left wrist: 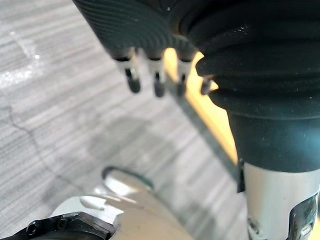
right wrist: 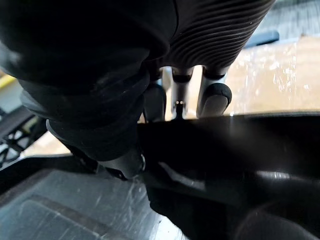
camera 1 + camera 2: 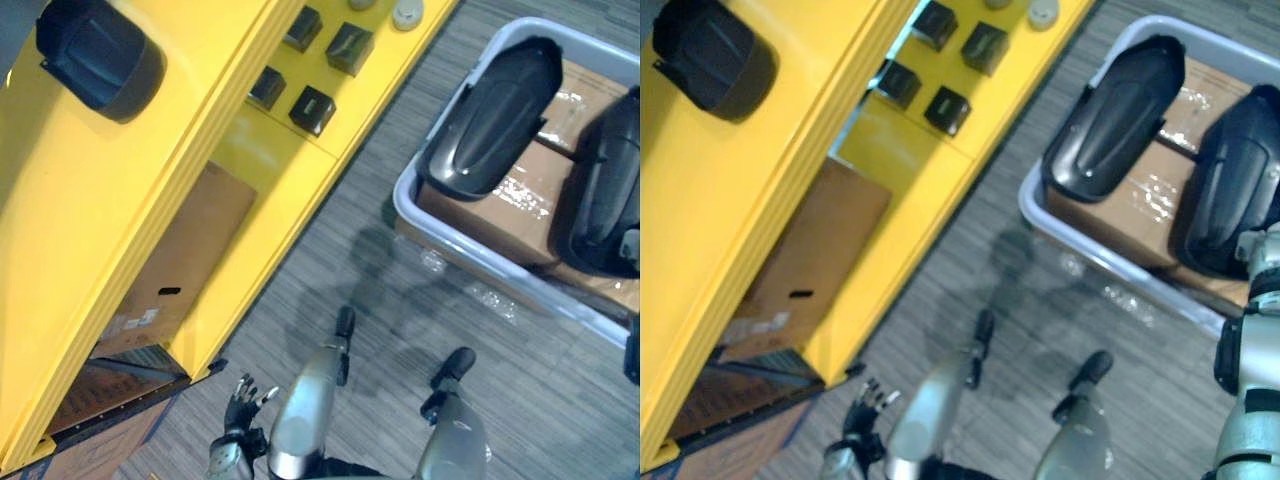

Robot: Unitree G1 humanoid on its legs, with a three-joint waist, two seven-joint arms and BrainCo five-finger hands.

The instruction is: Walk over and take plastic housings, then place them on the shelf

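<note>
no lettering is legible; the white label (image 3: 135, 322) on the cardboard box (image 3: 195, 240) is too small

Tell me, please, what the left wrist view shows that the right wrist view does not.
Left wrist view: the left hand open, hanging over grey striped carpet, the yellow shelf behind it. Right wrist view: the right hand right at the edge of a black plastic housing, film-wrapped cardboard beyond. Shared: a hand seen close up from its own wrist.
</note>
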